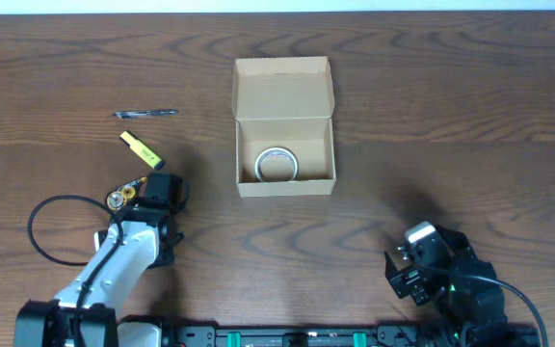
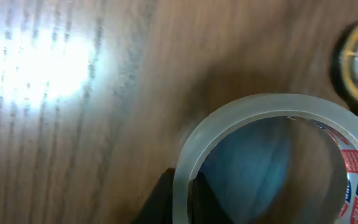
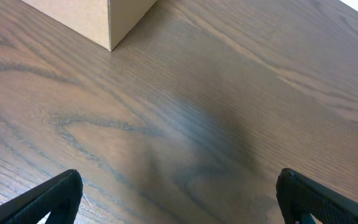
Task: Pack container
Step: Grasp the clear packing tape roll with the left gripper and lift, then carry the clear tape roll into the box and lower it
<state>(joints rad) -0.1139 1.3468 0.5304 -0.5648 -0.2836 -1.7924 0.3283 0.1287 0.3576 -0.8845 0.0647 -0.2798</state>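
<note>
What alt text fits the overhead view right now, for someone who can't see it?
An open tan cardboard box sits mid-table with a tape ring inside. To its left lie a pen and a yellow highlighter; the left tool is down on a small tape roll at front left, and the right tool sits open at front right.

We look straight down on the table (image 1: 470,87) from the overhead camera, high enough to take in its full width, with the robot's side along the bottom edge. Our left wrist camera sits very close to the wood, facing down, and a tape roll (image 2: 241,118) fills its lower right (too near for sharp focus). Our right wrist camera stands higher and tilts forward across the boards, catching one corner of the container (image 3: 73,15). That box and the wood beside it also lie in the overhead view.
</note>
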